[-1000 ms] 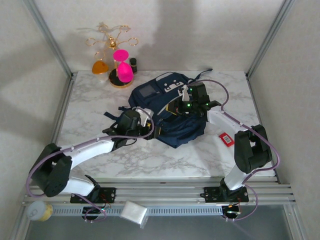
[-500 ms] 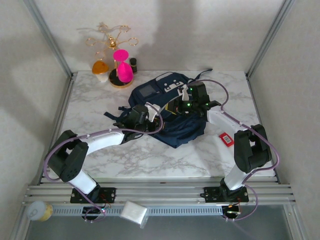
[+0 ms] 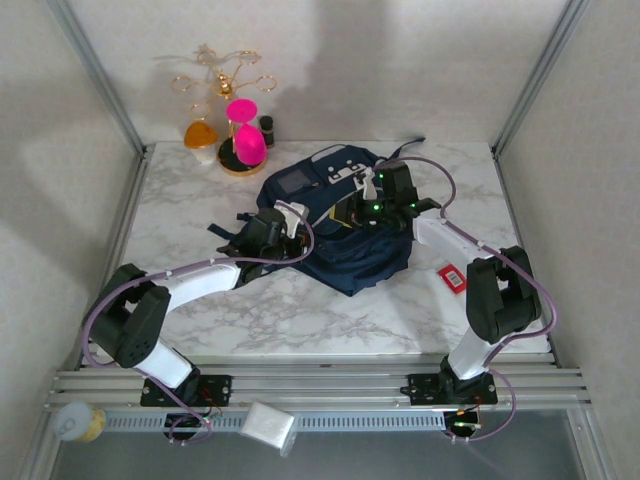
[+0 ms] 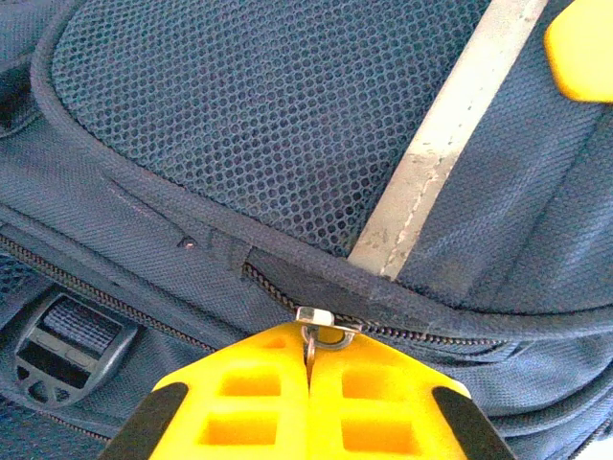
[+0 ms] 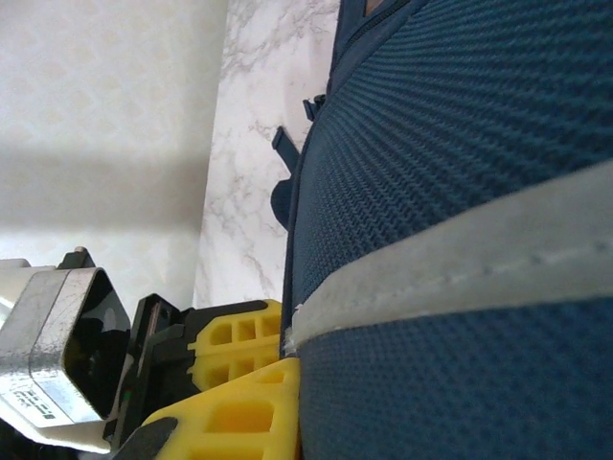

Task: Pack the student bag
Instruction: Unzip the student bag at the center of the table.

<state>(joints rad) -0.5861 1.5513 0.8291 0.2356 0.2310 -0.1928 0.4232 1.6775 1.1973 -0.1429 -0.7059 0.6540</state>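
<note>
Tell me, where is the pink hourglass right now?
The pink hourglass stands at the table's far-left corner in the top view, between an orange object and a small dark bottle, beyond the navy backpack.

Soft, even light falls from above in the top view, leaving broad grey shadows on the back wall (image 3: 330, 50) at upper centre and no glare on the marble table (image 3: 190, 200); the whole frame is slightly soft. The left wrist view is bright and crisp across the student bag (image 4: 268, 115) mesh, with a small glint on the zipper pull (image 4: 326, 318) and blur in the upper right corner. In the right wrist view the near fabric at right is out of focus, and a grey shadow band crosses the pale side wall (image 5: 96, 96) at left.
</note>
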